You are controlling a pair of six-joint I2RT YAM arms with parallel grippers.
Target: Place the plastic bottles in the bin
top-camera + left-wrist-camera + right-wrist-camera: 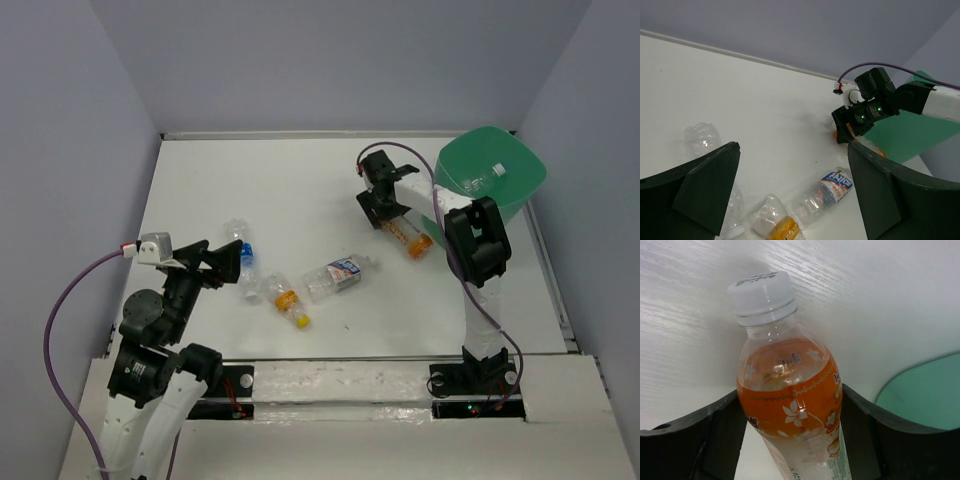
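Observation:
My right gripper [390, 213] is shut on an orange-labelled bottle [412, 239] low over the table, just left of the mint-green bin [512, 190]. In the right wrist view the white-capped bottle [785, 365] sits between the fingers of the right gripper [790, 412]. One clear bottle [484, 181] lies inside the bin. My left gripper [226, 262] is open and empty beside a blue-labelled bottle [244, 256]. A yellow-orange-labelled bottle [286, 299] and a white-red-blue-labelled bottle [340, 275] lie mid-table. The left wrist view shows them in front of the left gripper [792, 150]: the white-red-blue one [832, 187] and the orange one [776, 226].
The table [280, 190] is walled at the back and both sides. The bin stands in the far right corner and shows in the right wrist view [927, 397]. A crinkled clear bottle [702, 140] lies just right of my left fingers.

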